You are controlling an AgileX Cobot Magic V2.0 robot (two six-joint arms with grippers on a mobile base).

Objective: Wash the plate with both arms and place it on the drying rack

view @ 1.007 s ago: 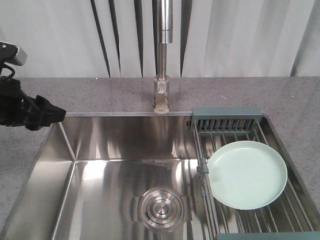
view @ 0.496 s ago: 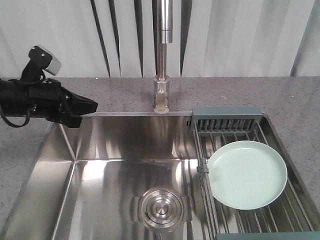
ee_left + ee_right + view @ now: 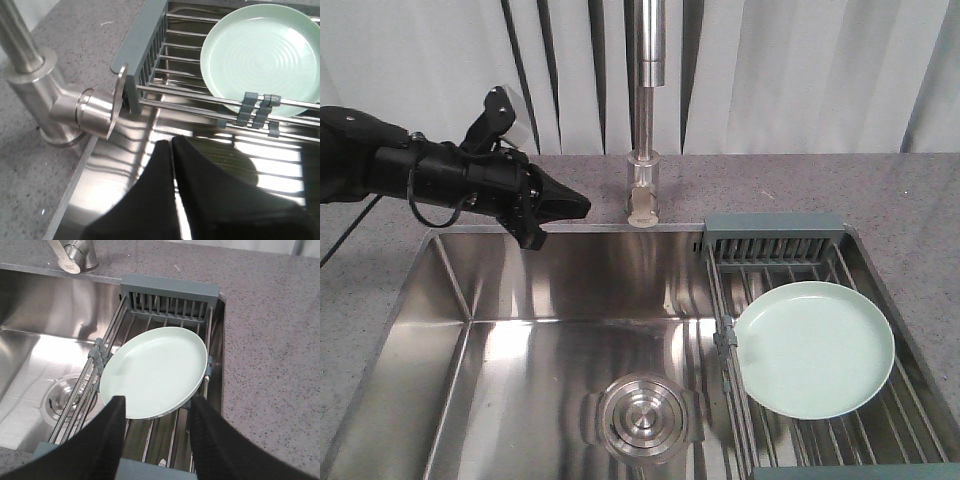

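The glossy mint-green plate (image 3: 814,349), round with faint concentric rings, lies flat on the steel-wire drying rack (image 3: 910,415) at 4 o'clock of the brushed steel sink (image 3: 520,340). The left claw (image 3: 570,207), black and pointed, is pressed closed, holding nothing, at 9 o'clock of the chrome faucet (image 3: 645,120). The right claw (image 3: 156,412) gapes wide short of the plate's near rim.

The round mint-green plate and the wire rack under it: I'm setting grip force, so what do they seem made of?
The round mint-green plate looks like glossy plastic or melamine, possibly glazed ceramic: smooth sheen, faint concentric rings. The drying rack has shiny steel-looking wire bars with a matte grey-blue end piece that looks like moulded plastic.
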